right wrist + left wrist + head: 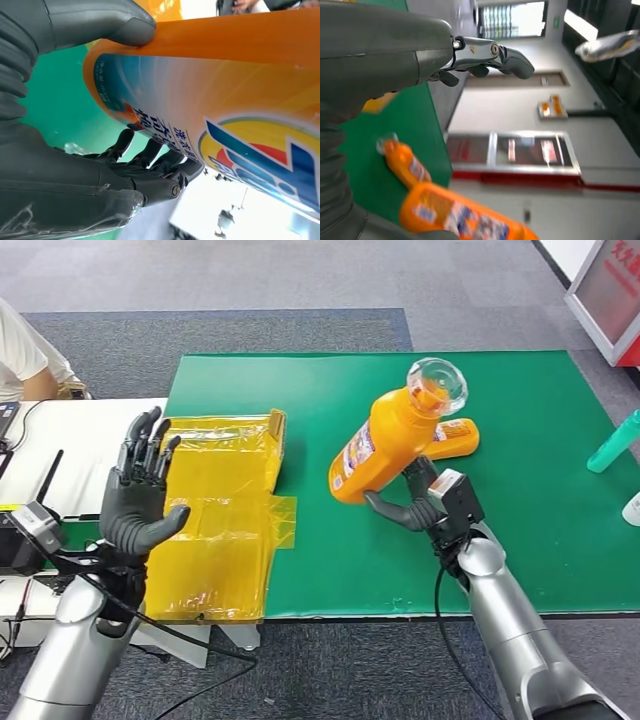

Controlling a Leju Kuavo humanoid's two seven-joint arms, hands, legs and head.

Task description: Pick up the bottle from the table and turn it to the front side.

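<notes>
Left hand [140, 495] is raised over the table's [528, 540] left edge, fingers spread, nothing held. Just beside it a flattened yellow bag [219, 525] lies on the green surface.

Toward the middle, the orange bottle [385, 445] is gripped by the right hand [415, 505], thumb on one side of the body and fingers curled under the other. The bottle appears lifted clear of the table and tilted, its long axis running from the base at lower left up to the clear cap [436, 385] at upper right. A second orange bottle [456, 438] lies behind it. The right hand is judged the nearer one, so the turn rests with its wrist.

Far right, a teal bottle [613, 443] lies at the table edge.

In the right wrist view, the printed label [241, 145] is seen facing the camera; in the head view it is seen edge-on.
</notes>
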